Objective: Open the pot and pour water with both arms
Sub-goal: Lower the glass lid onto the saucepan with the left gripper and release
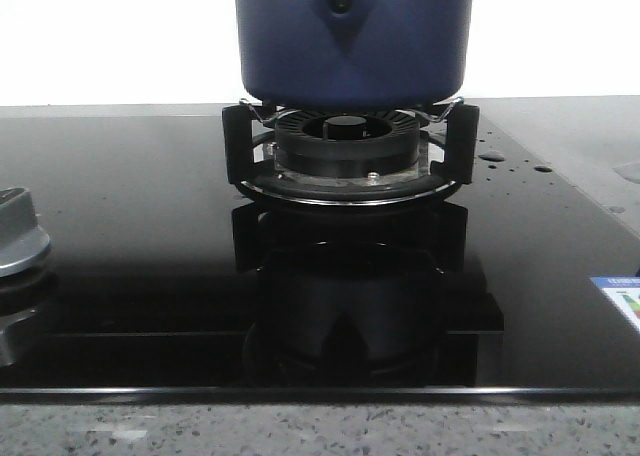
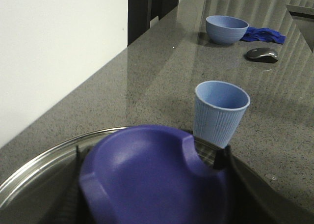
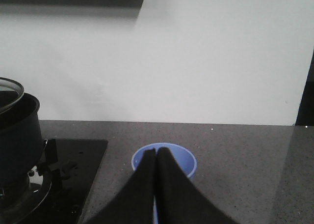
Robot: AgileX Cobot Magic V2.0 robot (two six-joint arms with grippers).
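Note:
The dark navy pot stands on the black burner ring at the back of the hob; only its lower part shows in the front view. The right wrist view has the pot at the side with the glass lid's rim just above its edge. My left gripper has a finger on each side of the lid's purple knob, shut on it, over the steel-rimmed glass lid. My right gripper is shut on nothing, hanging over a light blue cup.
The black glass hob has a grey knob at its left and water drops at its right. On the granite counter beyond the ribbed blue cup are a blue bowl, a blue cloth and a dark oval object.

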